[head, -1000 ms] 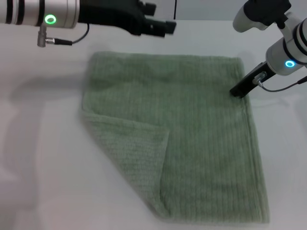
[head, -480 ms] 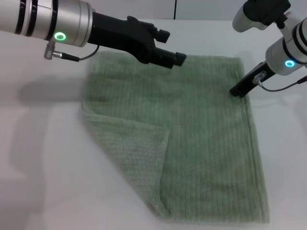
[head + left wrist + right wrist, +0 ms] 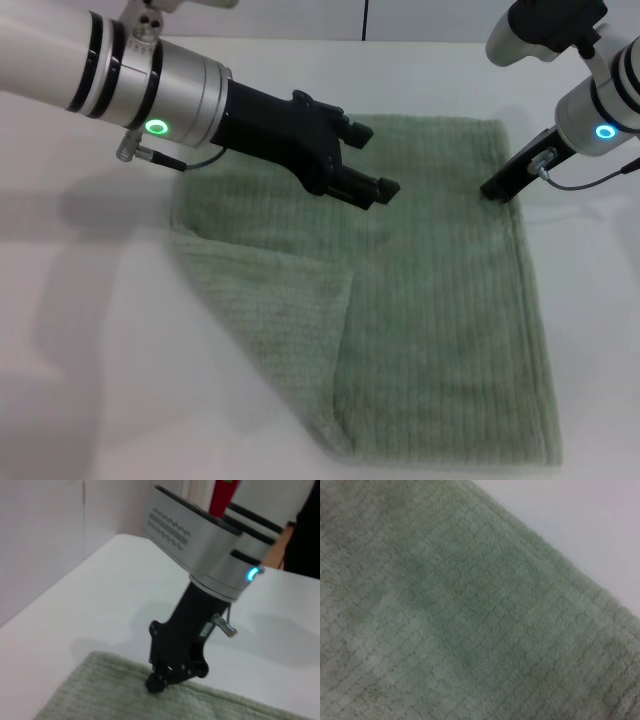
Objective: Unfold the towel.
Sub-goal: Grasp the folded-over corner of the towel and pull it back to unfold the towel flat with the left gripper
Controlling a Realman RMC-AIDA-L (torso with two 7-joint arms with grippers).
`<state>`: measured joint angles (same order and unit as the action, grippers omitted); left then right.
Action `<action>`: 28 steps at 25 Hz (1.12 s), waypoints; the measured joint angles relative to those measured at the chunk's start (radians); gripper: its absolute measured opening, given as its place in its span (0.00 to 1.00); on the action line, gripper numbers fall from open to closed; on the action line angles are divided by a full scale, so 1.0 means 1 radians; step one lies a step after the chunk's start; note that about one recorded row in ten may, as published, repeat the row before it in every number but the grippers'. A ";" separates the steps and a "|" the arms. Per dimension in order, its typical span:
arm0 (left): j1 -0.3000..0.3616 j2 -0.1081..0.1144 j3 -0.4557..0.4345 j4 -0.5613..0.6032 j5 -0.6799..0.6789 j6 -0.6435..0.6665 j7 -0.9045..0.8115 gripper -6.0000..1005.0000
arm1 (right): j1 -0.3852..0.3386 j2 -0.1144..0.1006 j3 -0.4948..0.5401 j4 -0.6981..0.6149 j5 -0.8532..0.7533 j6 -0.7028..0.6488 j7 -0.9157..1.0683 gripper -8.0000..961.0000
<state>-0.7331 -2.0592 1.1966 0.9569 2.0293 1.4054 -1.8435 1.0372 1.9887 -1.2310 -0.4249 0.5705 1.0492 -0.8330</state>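
The pale sage-green towel (image 3: 440,300) lies flat on the white table (image 3: 90,350), with its near left corner folded over as a triangular flap (image 3: 270,300). My left gripper (image 3: 375,160) is open and empty, hovering over the far middle of the towel and pointing right. My right gripper (image 3: 495,190) is shut, its tip resting on the towel's far right edge. The left wrist view shows that right gripper (image 3: 156,682) touching the towel (image 3: 100,695). The right wrist view is filled with the towel (image 3: 445,605) and its hem.
Bare white table surrounds the towel on the left, the right (image 3: 590,330) and behind it (image 3: 75,605). A wall rises at the table's far edge. No other objects stand on the table.
My left arm has swung from beyond the towel's far edge forward and to the right, and now hangs over the cloth. The right arm and the towel have not moved.
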 joint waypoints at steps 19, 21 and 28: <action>-0.012 -0.003 0.077 -0.064 0.021 -0.053 0.004 0.80 | 0.004 0.001 0.000 0.000 0.000 0.001 0.000 0.01; -0.012 -0.004 0.092 -0.071 0.025 -0.058 0.003 0.80 | 0.005 0.002 -0.001 0.000 0.000 0.002 0.000 0.01; -0.014 -0.005 0.128 -0.099 0.042 -0.089 -0.008 0.80 | 0.007 0.002 -0.001 0.000 0.000 0.003 0.000 0.01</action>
<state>-0.7468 -2.0639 1.3242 0.8575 2.0712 1.3163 -1.8518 1.0444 1.9910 -1.2318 -0.4249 0.5707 1.0521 -0.8326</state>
